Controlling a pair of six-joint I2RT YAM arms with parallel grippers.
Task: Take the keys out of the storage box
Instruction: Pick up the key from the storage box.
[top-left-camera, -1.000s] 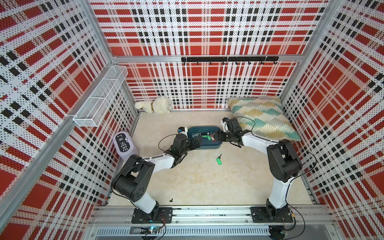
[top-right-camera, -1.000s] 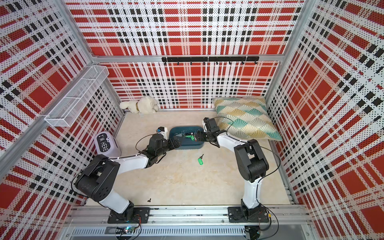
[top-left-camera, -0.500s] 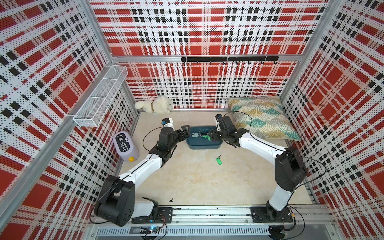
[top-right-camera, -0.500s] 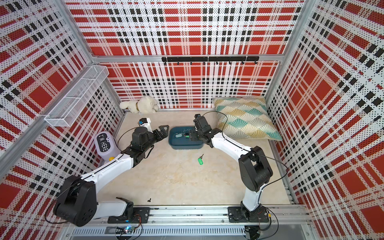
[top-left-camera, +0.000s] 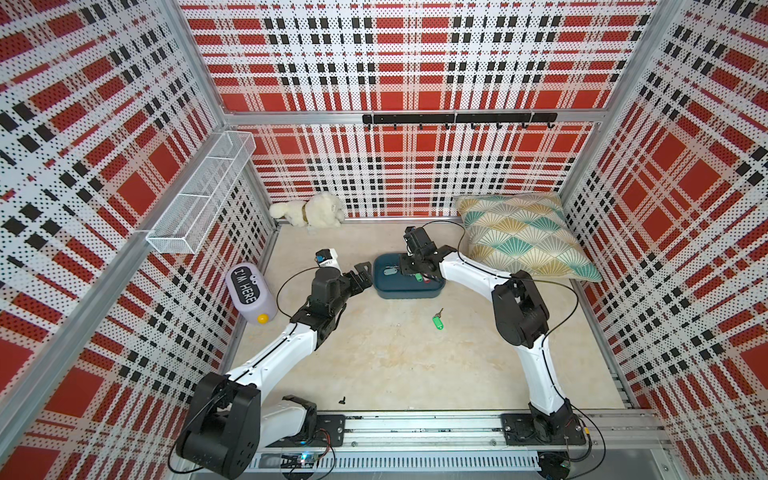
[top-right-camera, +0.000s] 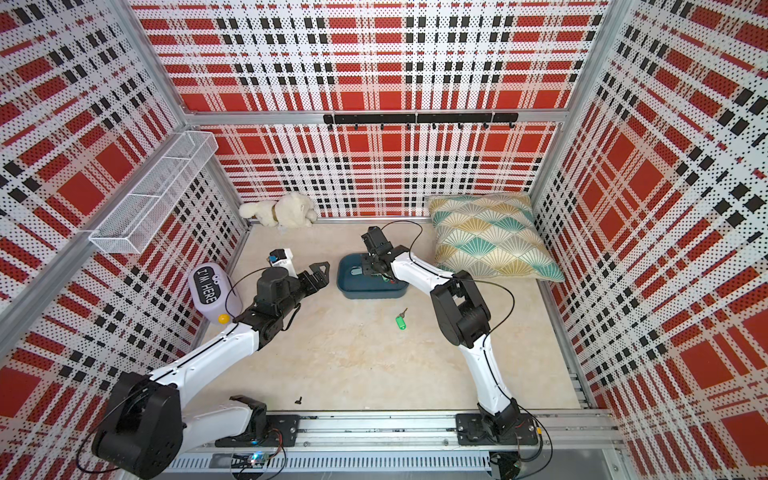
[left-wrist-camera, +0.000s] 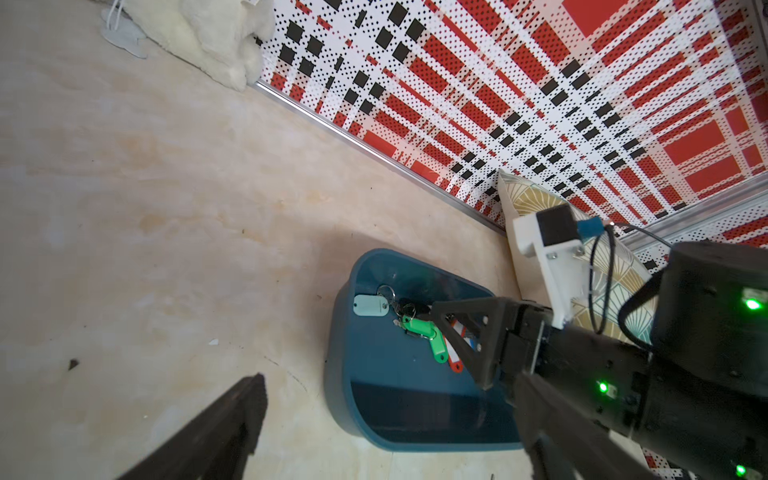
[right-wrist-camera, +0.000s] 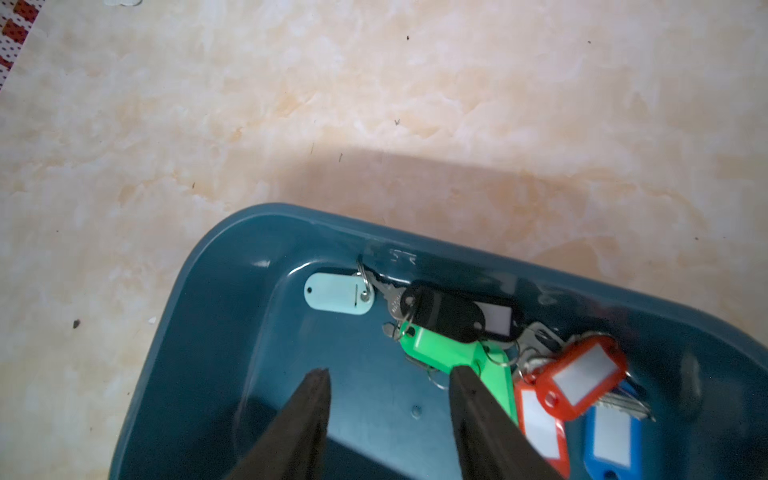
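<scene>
**Right jaws partway apart over the key pile, nothing gripped**

I have my right gripper (right-wrist-camera: 386, 374) down inside the storage box (right-wrist-camera: 199, 266). Its jaws stand partway apart with bare box bottom showing between the tips, and nothing is clamped. One of its fingers (right-wrist-camera: 478, 399) lies across the end of a green tag (right-wrist-camera: 444, 345); I cannot tell whether it actually touches.

The keys (right-wrist-camera: 415, 309) are heaped just ahead of that finger and out to its far side. There I see a black tag (right-wrist-camera: 449, 311), two red-orange tags (right-wrist-camera: 582, 378) and a blue tag (right-wrist-camera: 611, 436). A pale teal tag (right-wrist-camera: 338, 297) lies by itself further ahead of the tips, close to the box wall.

My left gripper (top-left-camera: 365, 275) hovers spread wide and empty, just outside the box's end, tips pointing at it and not touching the rim.

One green-tagged key (top-left-camera: 437, 321) lies on the floor (top-left-camera: 395, 365) outside the box, back behind the right gripper beside its arm.
</scene>
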